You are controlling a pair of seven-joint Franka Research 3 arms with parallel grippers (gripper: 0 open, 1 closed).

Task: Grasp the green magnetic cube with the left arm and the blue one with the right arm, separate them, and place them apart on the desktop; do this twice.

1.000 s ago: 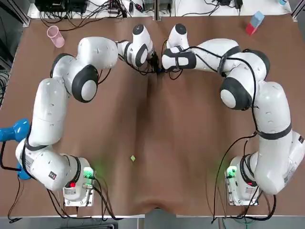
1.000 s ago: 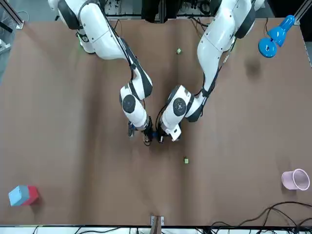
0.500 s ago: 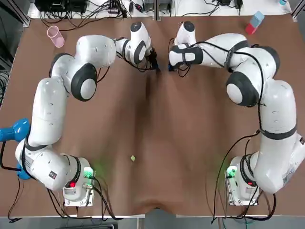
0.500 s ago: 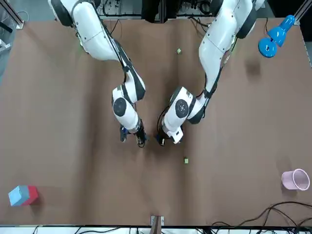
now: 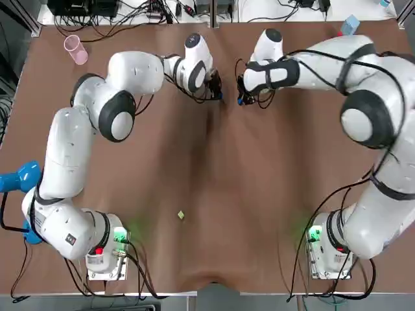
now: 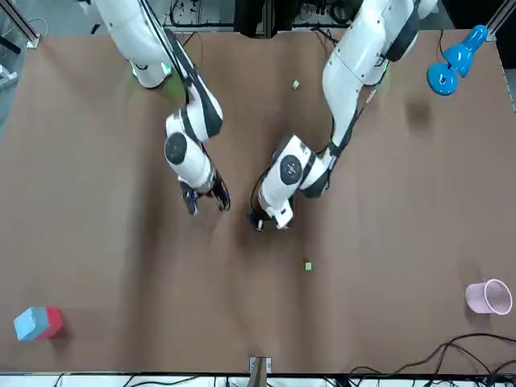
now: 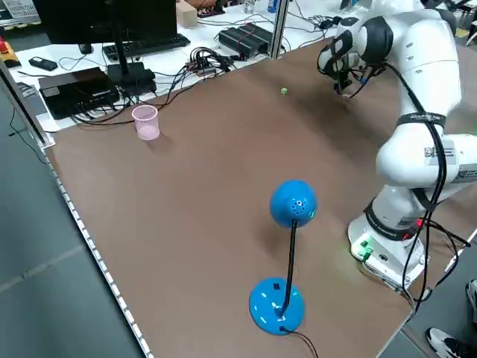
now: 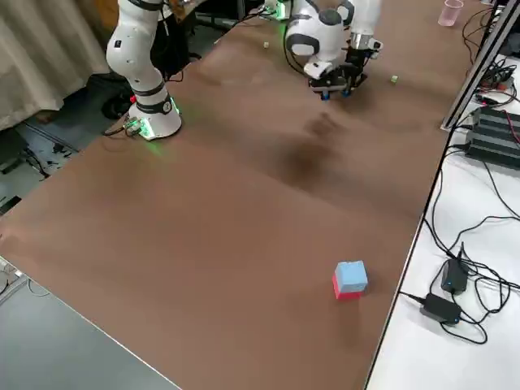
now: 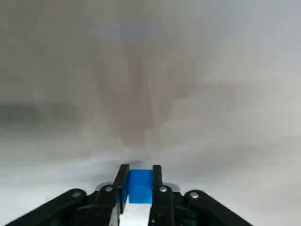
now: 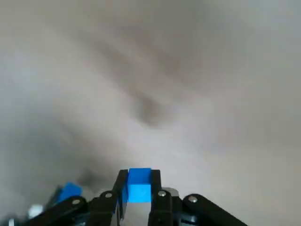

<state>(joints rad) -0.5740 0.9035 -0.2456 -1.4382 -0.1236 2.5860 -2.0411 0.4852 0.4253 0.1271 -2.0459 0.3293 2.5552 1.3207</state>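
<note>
- Leftmost, a blue desk stand with a round head (image 5: 18, 176) sits at the left edge of the brown table (image 5: 214, 175). A translucent pink plastic cup (image 5: 75, 49) stands upright near the far left corner.
- One tiny green cube-like piece (image 5: 180, 214) lies alone on the near middle of the table, well apart from both arms. Another tiny green piece (image 6: 307, 264) lies near the left gripper, on its far side and not touching it.
- The left gripper (image 9: 139, 172) is low over the far middle of the table. It is closed narrowly on a small bright-blue cube (image 9: 139, 187) clamped at its tip, and in the left wrist view that cube looks blue rather than green.
- The right gripper (image 10: 139, 175) is just to its right, with a strip of bare table between the two. It is pinched tight on a second small blue cube (image 10: 139, 189).
- Whether either held cube touches the table cannot be told.
- Far right, a light-blue-and-red block (image 8: 349, 280) stands near the far right corner, well apart from both arms.
</note>
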